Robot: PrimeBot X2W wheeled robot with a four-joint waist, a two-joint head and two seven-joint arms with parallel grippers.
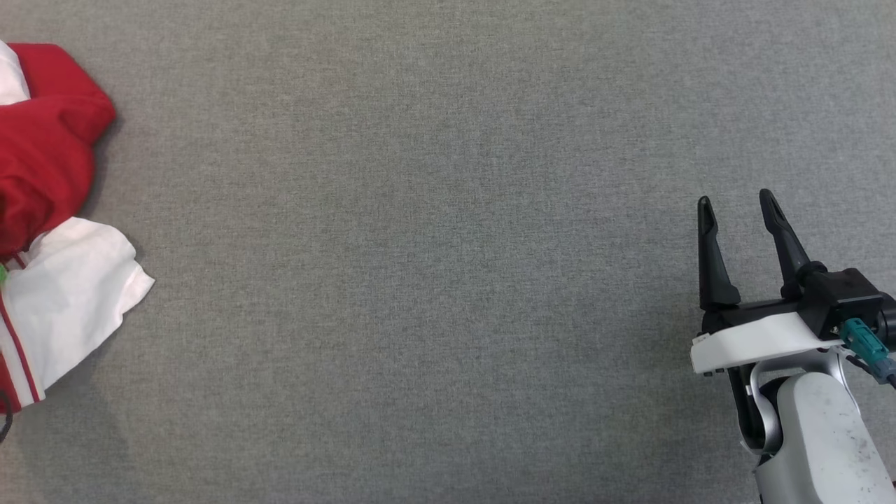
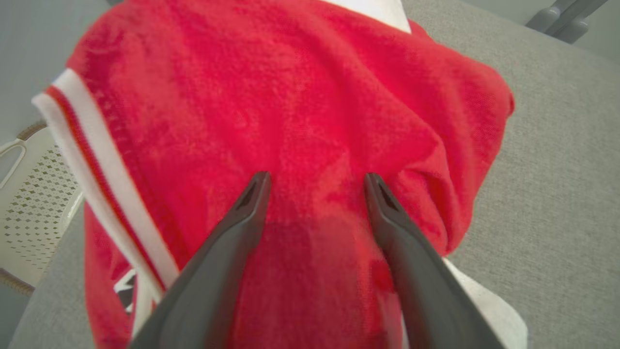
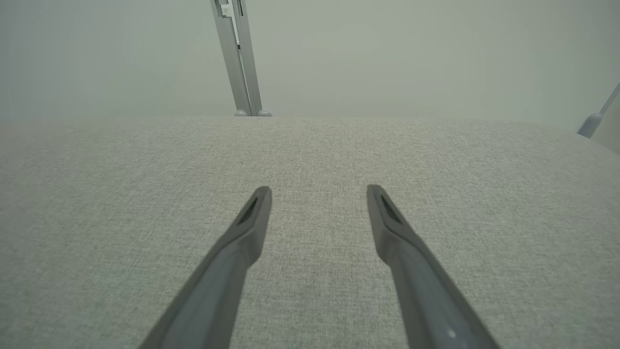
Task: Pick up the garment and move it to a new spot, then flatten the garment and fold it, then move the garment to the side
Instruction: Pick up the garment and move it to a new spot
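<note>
Head overhead; wrists low, left close on garment [image 2: 310,97]

The grey tabletop [image 1: 448,280] lies open from 10 o'clock round to 6 in the head view, with only the crumpled garment [image 1: 49,175] heaped at the 9 o'clock edge and the right gripper [image 1: 736,199] with its forearm at 4 o'clock taking up room. The left gripper [image 2: 316,176], fingers spread, has the garment's red folds close at 12 o'clock, open tabletop at 3 and a white basket [image 2: 29,208] off the edge at 9. Beyond the table's far edge a grey post [image 3: 240,58] stands at 11 o'clock from the right gripper.
</note>
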